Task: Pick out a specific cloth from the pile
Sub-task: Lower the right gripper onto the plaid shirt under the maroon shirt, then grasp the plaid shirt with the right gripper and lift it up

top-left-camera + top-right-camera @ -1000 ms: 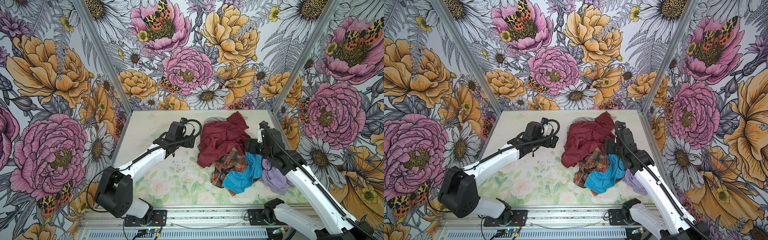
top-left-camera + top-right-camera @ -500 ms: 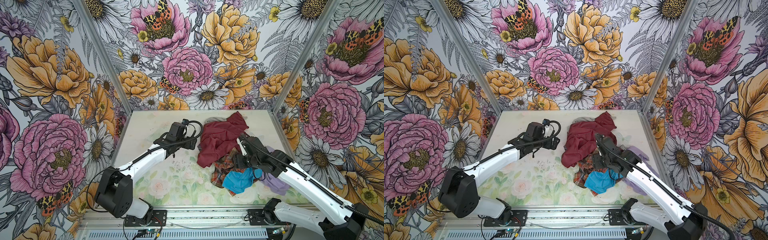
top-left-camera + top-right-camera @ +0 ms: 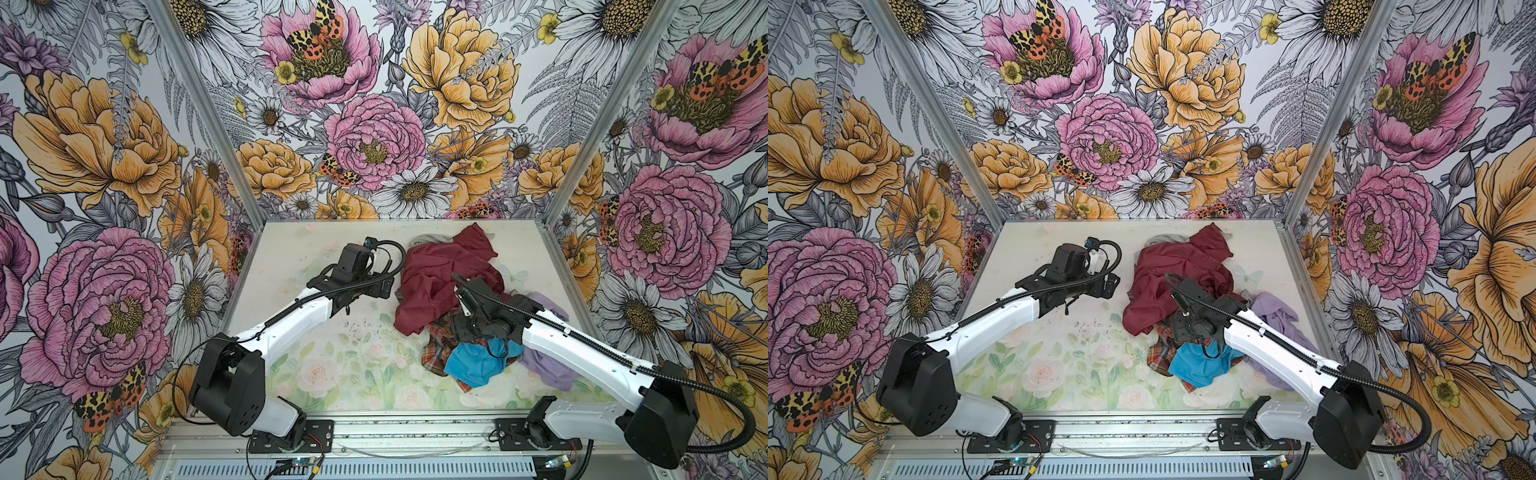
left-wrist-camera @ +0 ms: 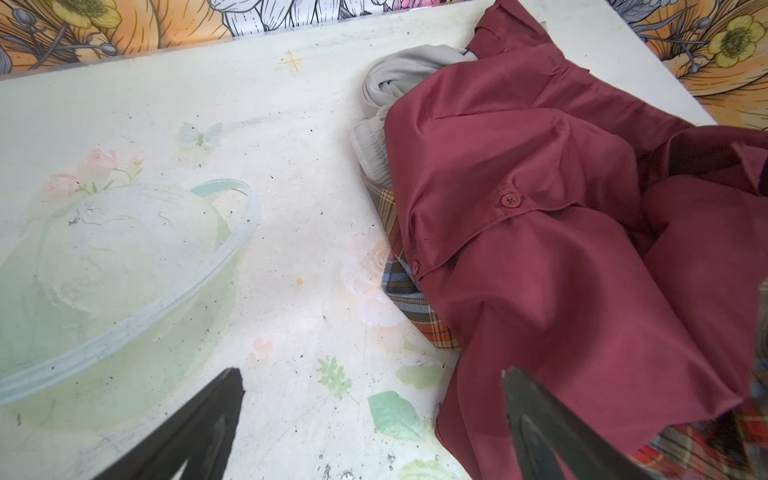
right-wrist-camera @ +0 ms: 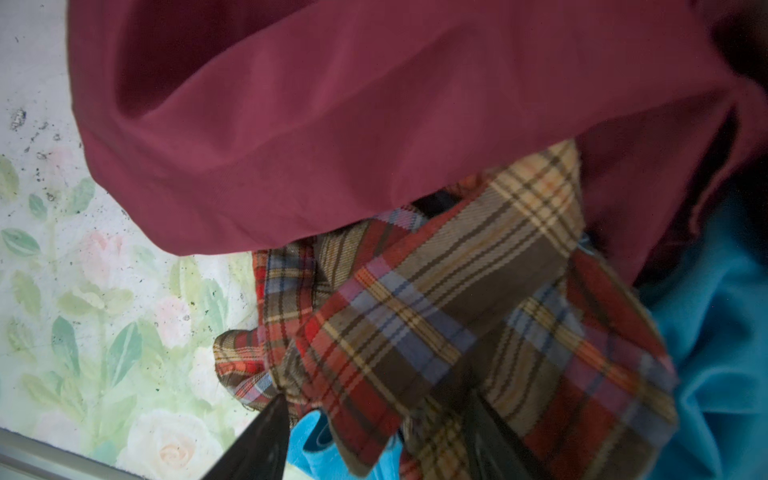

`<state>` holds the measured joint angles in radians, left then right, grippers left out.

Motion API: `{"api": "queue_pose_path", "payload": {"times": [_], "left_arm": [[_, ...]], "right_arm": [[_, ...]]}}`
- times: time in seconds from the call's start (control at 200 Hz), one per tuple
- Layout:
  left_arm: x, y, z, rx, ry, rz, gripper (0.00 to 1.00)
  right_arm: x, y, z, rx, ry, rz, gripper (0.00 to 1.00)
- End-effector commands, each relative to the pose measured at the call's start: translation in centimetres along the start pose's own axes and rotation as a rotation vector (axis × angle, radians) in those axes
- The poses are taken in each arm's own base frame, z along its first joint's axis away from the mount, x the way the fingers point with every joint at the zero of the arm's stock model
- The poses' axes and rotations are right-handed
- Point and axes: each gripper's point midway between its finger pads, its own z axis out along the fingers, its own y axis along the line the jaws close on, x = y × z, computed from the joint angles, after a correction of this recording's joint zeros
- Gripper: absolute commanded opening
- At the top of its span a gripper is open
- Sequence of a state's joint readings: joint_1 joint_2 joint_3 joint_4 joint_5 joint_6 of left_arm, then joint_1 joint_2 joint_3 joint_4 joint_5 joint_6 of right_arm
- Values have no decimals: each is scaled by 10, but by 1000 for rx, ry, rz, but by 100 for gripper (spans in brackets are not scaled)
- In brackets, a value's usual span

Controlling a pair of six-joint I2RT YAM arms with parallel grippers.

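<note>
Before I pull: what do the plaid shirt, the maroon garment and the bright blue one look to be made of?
Plaid shirt: thin woven cloth, possibly cotton twill; matte, with diagonal ribs showing in the checks.
Maroon garment: smooth, tightly woven fabric with a faint sheen; sharp creases, buttoned placket.
Bright blue garment: soft and matte, perhaps knit; rounded folds, texture too blurred to confirm.

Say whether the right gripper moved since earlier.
Yes: in a top view, the right gripper swung away from the table's right edge onto the plaid shirt.
</note>
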<state>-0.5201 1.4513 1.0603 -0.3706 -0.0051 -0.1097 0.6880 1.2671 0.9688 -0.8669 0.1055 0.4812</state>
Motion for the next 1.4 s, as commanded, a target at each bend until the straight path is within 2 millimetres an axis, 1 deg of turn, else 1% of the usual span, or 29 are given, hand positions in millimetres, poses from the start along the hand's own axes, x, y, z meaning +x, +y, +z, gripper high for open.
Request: {"api": "queue_pose_path", "payload": {"times": [0.0,0.105,0.145,0.2,0.3,0.365,0.395,0.44,0.57,0.71,0.845,0.9,1.001,1.121,1.196,1.396], "left_arm": [[-7,-8,-1,33,-8,-1,99],[-8,-9,-2,37,-11,-2,99],[-8,-10,-2,39,-11,-2,99],[-8,-9,-2,38,-11,-1,99],[-8,-10,-2,36,-11,2,99],[-7,-10,-2,36,-10,2,99],[-8,-10,-2,37,-10,3,99],[-7,-10,-1,36,-9,2,99],[-6,-12,-2,37,-7,6,99],[-5,-13,-1,37,-6,12,99],[-3,-13,0,35,1,15,99],[-3,-13,0,34,1,16,99],[-2,-12,1,29,2,18,99],[-1,-14,3,34,8,18,99],[1,-15,4,34,12,20,99],[2,-14,4,22,15,38,99]], "right_arm": [[-13,-1,8,24,-39,2,66],[-14,-3,23,31,-14,1,62],[-14,-4,29,37,-1,-1,58],[-14,-5,33,50,1,-1,49],[-21,-6,32,60,-25,5,28],[-28,-5,27,57,-47,4,7],[-33,-5,22,54,-65,2,0],[-40,-5,15,54,-92,1,0],[-65,-4,-13,13,-173,22,0],[-94,-11,-52,8,-254,30,0],[-125,-19,-100,15,-359,21,0],[-140,-22,-126,24,-421,21,0],[-161,-32,-166,49,-524,24,0],[-187,-46,-205,73,-631,63,0],[-203,-48,-221,67,-675,76,0],[-245,-42,-262,31,-785,73,0]]}}
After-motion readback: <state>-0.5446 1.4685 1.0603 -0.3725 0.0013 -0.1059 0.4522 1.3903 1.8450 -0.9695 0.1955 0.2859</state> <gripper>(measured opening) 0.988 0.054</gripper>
